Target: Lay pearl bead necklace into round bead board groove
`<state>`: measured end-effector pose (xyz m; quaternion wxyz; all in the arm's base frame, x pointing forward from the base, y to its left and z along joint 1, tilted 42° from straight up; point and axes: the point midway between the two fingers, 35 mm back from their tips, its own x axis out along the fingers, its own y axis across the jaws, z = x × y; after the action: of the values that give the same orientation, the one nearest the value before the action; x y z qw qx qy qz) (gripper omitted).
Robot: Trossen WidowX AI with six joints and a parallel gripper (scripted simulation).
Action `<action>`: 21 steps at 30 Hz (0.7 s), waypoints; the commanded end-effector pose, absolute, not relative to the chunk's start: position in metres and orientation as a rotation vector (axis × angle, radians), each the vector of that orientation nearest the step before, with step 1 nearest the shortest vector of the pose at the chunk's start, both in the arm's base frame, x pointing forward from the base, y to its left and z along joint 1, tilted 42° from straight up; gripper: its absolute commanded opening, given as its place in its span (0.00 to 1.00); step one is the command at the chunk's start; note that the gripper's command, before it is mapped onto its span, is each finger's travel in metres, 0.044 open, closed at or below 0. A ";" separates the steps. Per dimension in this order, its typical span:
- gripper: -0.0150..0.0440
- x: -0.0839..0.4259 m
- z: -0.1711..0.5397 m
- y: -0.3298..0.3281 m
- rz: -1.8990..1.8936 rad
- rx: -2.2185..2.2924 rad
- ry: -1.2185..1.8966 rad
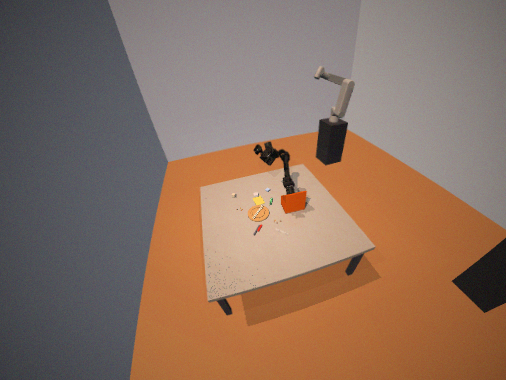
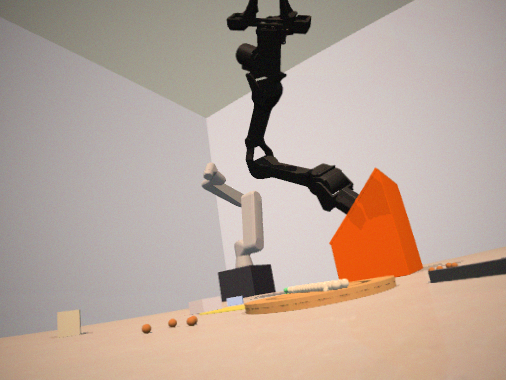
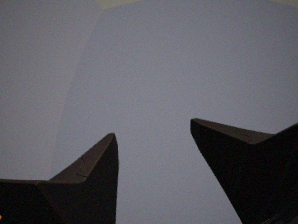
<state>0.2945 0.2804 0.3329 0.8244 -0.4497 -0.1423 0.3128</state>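
Note:
The pearl bead necklace [image 1: 258,212] [image 2: 320,286] lies bunched in a nearly straight strip across the middle of the round bead board [image 1: 267,214] [image 2: 320,301], not around its ring. A small green spot shows at one end of the strip in the exterior view. My gripper [image 2: 270,6] [image 3: 153,132] is part open, with nothing between the fingers in the wrist view. It is high above the table, well away from the necklace, and its fingers point upward; their tips are cut off in the exterior view. The wrist view shows only walls and a bit of ceiling.
A tall orange block [image 1: 293,202] [image 2: 372,240] stands beside the board, near the arm's base. Around the board lie a yellow sheet [image 1: 258,200], a green item [image 1: 271,201], a red and dark item [image 1: 258,230], a cream block [image 1: 234,195] [image 2: 69,323] and small orange beads [image 2: 172,323].

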 end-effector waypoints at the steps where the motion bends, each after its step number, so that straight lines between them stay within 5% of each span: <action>1: 0.68 0.317 0.305 0.271 0.638 -0.982 -0.180; 21: 0.68 0.369 0.220 0.223 0.557 -0.982 0.181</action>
<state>0.3602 0.2340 0.2390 0.8410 -0.4643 0.0492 0.2735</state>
